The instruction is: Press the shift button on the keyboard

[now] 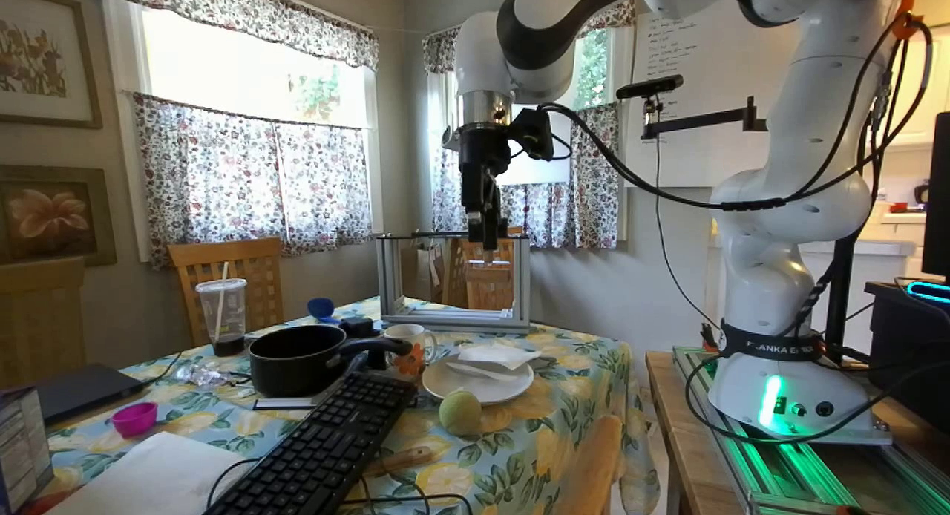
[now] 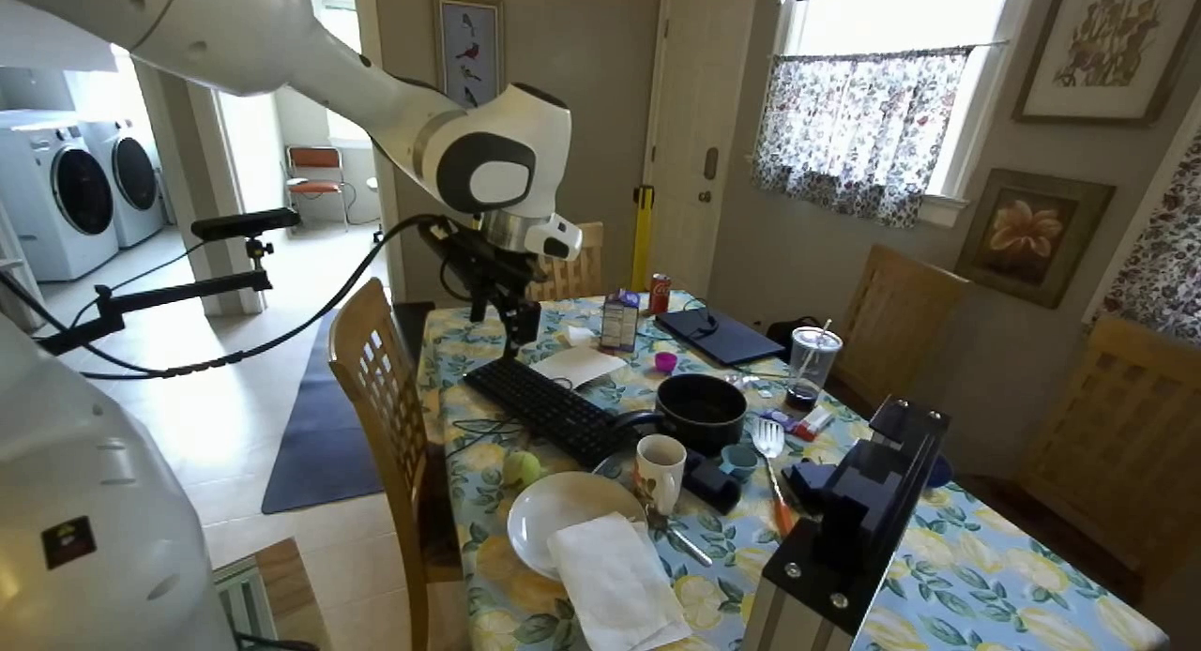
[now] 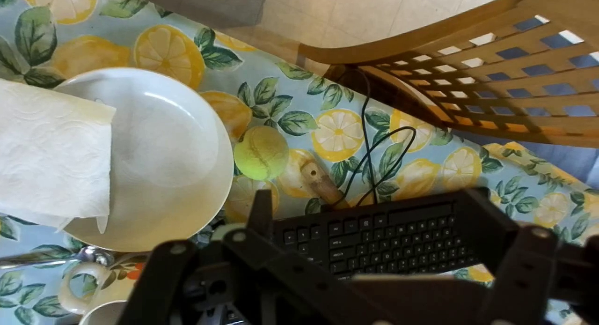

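The long black keyboard (image 1: 315, 444) lies on the flowered tablecloth, and it also shows in an exterior view (image 2: 554, 409). In the wrist view the keyboard (image 3: 398, 243) appears beneath the jaws. A wide key above the arrow keys looks like a shift key (image 3: 344, 241); its label is too small to read surely. The keyboard's far-right end in that view is hidden behind a finger. My gripper (image 3: 369, 201) is open and empty, its fingers wide apart, above the keyboard and not touching it. The gripper points down in both exterior views (image 1: 486, 237) (image 2: 514, 346).
A black pan (image 1: 297, 359), a white plate (image 3: 164, 166) with a paper towel, a tennis ball (image 3: 261, 152) and a mug (image 2: 660, 473) are near the keyboard. A wooden handle (image 3: 323, 182) and black cable lie beside it. A chair (image 3: 468, 67) stands at the table edge.
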